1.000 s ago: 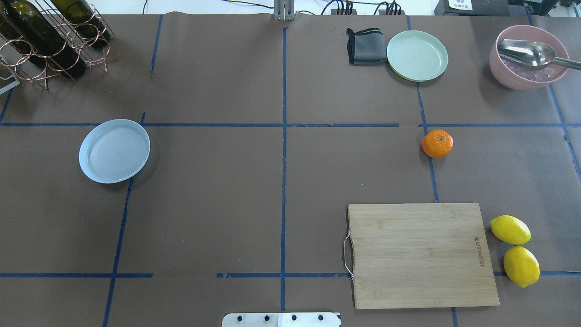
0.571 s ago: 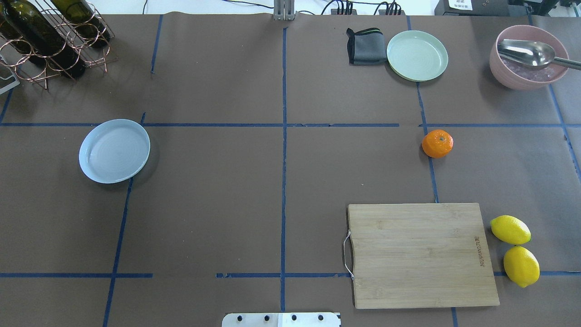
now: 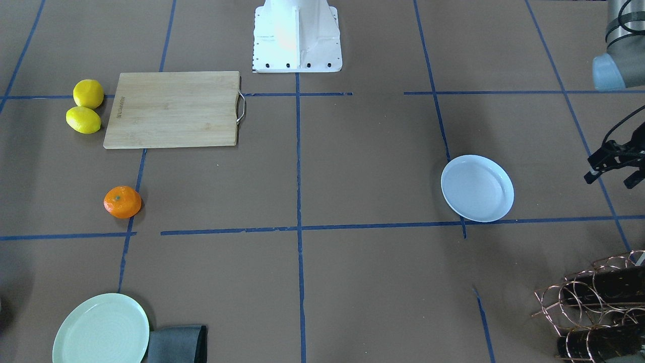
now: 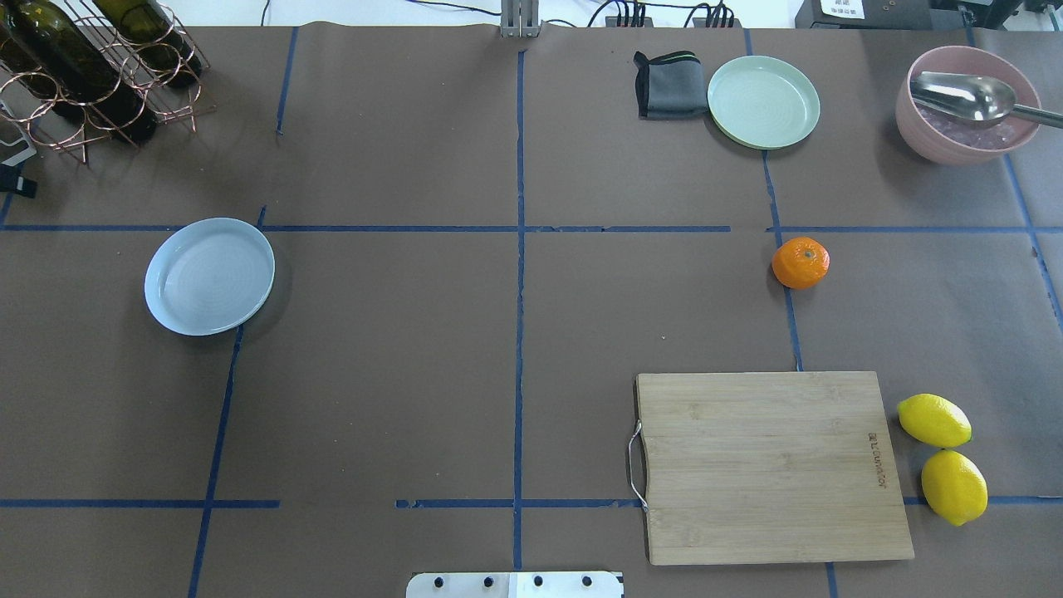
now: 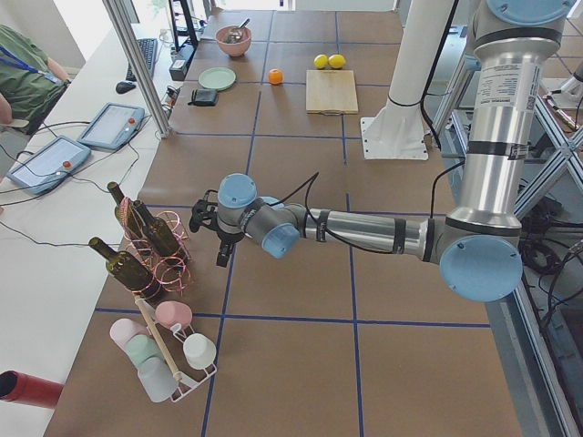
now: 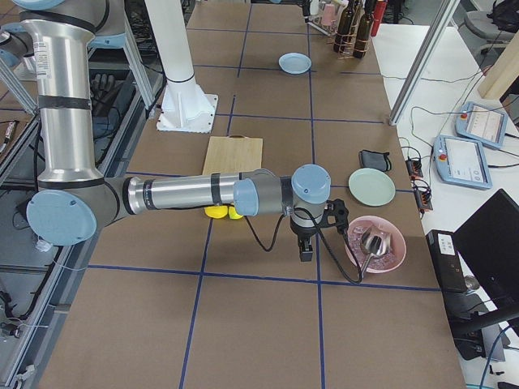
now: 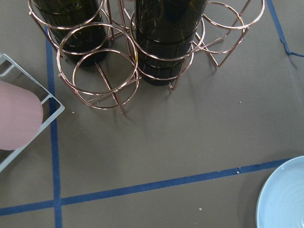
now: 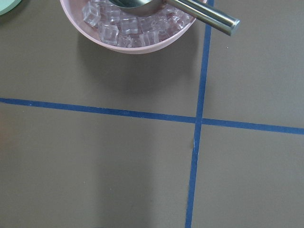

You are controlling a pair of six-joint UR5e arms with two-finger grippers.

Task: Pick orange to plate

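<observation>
The orange (image 4: 800, 262) rests alone on the brown table, on the right side of the overhead view, also (image 3: 122, 202) in the front view. The empty bluish-white plate (image 4: 209, 276) lies far off on the left side; its rim (image 7: 285, 202) shows in the left wrist view. My left gripper (image 3: 608, 180) hovers beyond the plate near the bottle rack, fingers apart, holding nothing. My right gripper (image 6: 306, 251) hangs next to the pink bowl, past the orange; only the right side view shows it, open and holding nothing.
A wooden cutting board (image 4: 772, 465) and two lemons (image 4: 942, 457) lie near the robot's base on the right. A pale green plate (image 4: 763, 101), a grey cloth (image 4: 668, 85) and a pink bowl (image 4: 967, 104) of ice with a spoon stand at the far right. A copper bottle rack (image 4: 91, 66) fills the far left corner.
A black tip of my left gripper has come into the overhead view's left edge. The orange, plate and other objects have not moved.
</observation>
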